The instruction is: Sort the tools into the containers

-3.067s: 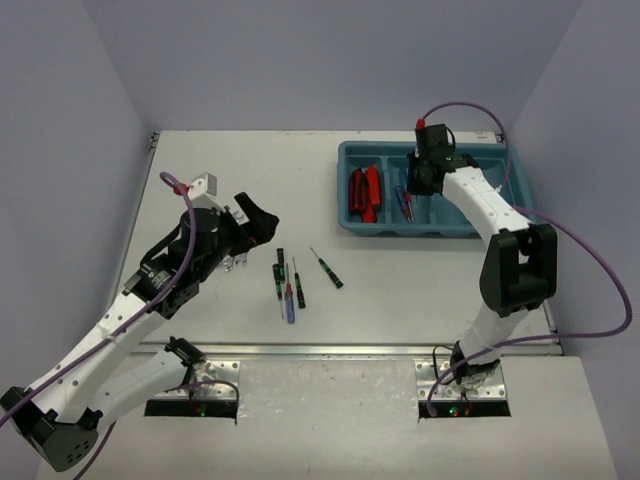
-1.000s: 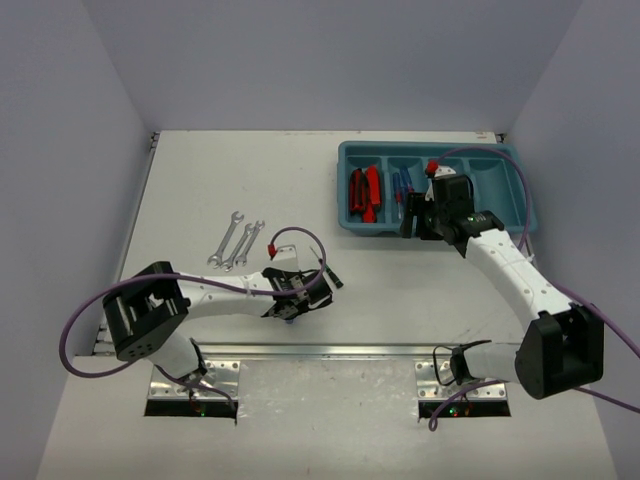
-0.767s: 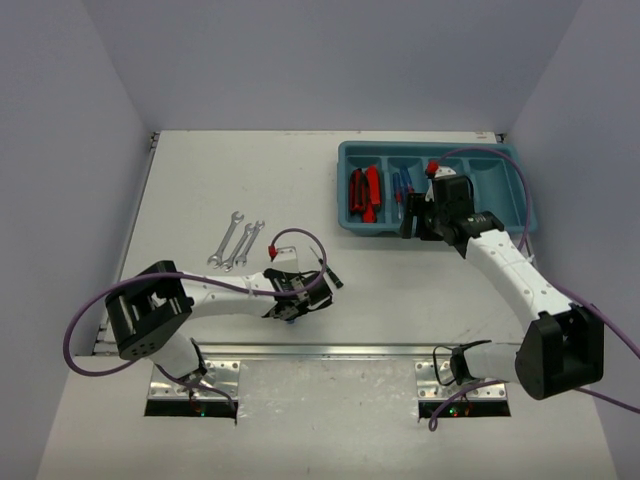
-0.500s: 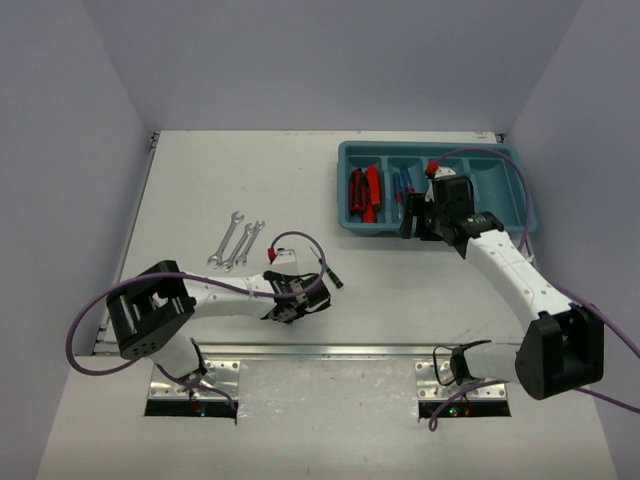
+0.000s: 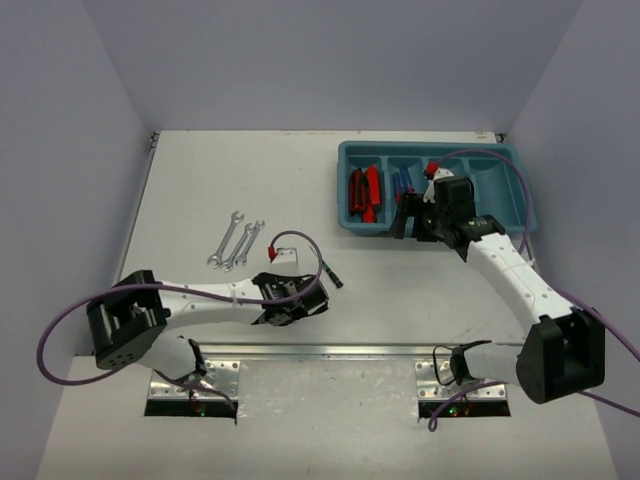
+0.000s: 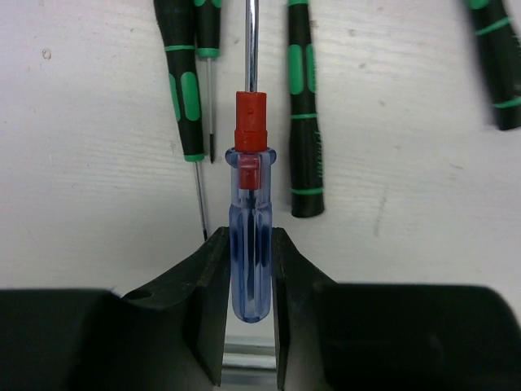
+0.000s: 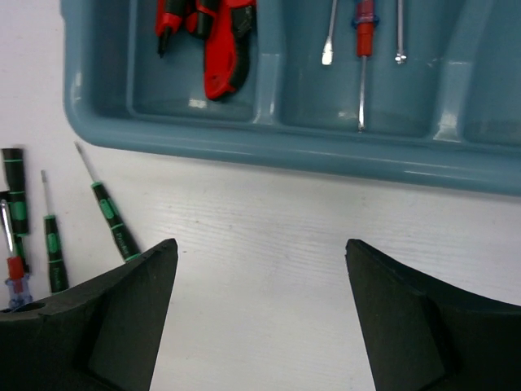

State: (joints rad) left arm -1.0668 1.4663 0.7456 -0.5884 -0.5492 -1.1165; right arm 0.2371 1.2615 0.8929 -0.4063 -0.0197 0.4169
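Near the counter's front edge, your left gripper point(image 6: 248, 246) is pinching the blue screwdriver point(image 6: 250, 195) by its handle, likely to carry it to the far-right-corner tray point(image 5: 345, 192), where your right gripper point(image 7: 256, 254) is hovering spread wide.

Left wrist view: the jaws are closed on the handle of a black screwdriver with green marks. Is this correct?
Not quite. The jaws of the left gripper are closed on the handle of the clear blue screwdriver with a red collar; the black screwdrivers with green marks lie free beside it. The left wrist view shows this.
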